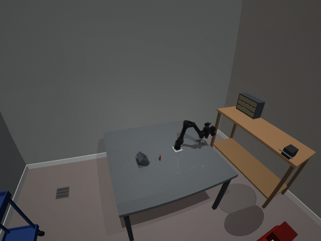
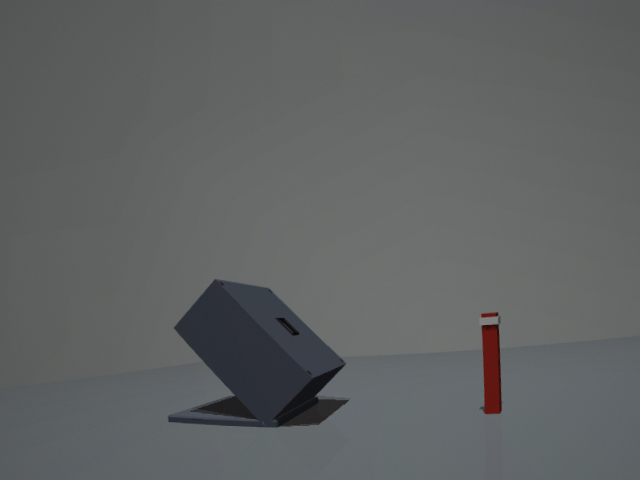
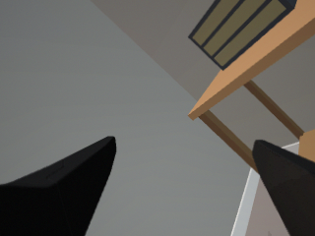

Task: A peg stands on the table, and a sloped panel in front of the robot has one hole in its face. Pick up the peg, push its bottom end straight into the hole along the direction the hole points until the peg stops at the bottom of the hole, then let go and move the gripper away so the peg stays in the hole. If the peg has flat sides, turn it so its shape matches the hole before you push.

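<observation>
Top view first: you've got the arm [image 1: 187, 129] standing on a small white base plate [image 1: 174, 149] near the back right part of the grey surface [image 1: 165, 187]. It's folded over toward the right, and the hand [image 1: 212, 130] ends up out by the surface's edge, close to the wooden shelf [image 1: 269, 134]. The red peg [image 1: 159, 157] stands upright around the middle of the surface, well apart from the hand, and the dark panel [image 1: 142, 158] sits just to its left in this view. On the shelf's top board you can see a drawer box [image 1: 250, 105] and a small black box [image 1: 290, 150]. There's also a blue cart [image 1: 18, 228] in the bottom left corner, a floor vent [image 1: 62, 192], and something red [image 1: 280, 232] at the bottom right.

Exterior view: the panel [image 2: 248, 346] is a tilted dark block on a flat plate [image 2: 217, 415], with 1 small rectangular hole [image 2: 287, 326] in its sloped face. The peg [image 2: 491, 366] stands upright to the right of it, apart from it, flat sided, with a white band [image 2: 489, 320] near the top. Nothing is touching the peg.

Wrist view: you see 2 black fingers spread wide with nothing between them, just wall. The shelf [image 3: 246, 84] and drawer box [image 3: 241, 29] show at the upper right. The hand [image 3: 184, 149] is wide and holding nothing.
</observation>
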Controlling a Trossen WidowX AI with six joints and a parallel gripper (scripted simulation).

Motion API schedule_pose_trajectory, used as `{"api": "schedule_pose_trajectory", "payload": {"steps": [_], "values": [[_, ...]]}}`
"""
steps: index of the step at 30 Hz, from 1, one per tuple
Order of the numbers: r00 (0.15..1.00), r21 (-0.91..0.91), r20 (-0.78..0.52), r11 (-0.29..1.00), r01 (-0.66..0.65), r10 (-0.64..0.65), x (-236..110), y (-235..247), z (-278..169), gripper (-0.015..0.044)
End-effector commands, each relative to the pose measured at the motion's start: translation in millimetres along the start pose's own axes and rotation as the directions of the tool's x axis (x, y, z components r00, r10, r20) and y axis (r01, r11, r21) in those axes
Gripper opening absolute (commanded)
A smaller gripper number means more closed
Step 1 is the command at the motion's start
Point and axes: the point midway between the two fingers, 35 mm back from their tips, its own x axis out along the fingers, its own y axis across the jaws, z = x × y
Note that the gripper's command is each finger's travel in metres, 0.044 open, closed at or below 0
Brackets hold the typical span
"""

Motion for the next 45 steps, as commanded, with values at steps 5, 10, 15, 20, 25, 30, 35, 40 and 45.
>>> {"api": "schedule_pose_trajectory", "payload": {"steps": [5,10,15,20,25,30,35,40,45], "values": [[0.999,0.008,0.037,1.0,0.031,-0.031,-12.4,-7.5,13.4,0.044],[0.994,0.002,0.082,0.997,0.075,-0.075,-28.3,-17.8,29.7,0.044],[0.982,-0.049,0.15,0.991,0.122,-0.113,-48.6,-22.7,50.2,0.044],[0.968,-0.087,0.194,0.981,0.176,-0.156,-64.1,-30.6,64.2,0.044],[0.944,-0.13,0.242,0.956,0.263,-0.227,-85.1,-44.6,80.4,0.044],[0.909,-0.17,0.289,0.919,0.357,-0.3,-109.4,-58.4,96.3,0.044],[0.867,-0.206,0.333,0.868,0.452,-0.372,-135.2,-71.3,110.2,0.044],[0.817,-0.236,0.372,0.806,0.543,-0.441,-162.7,-82.8,122.4,0.044],[0.758,-0.259,0.409,0.731,0.631,-0.508,-192.3,-92.4,133.3,0.044]]}}
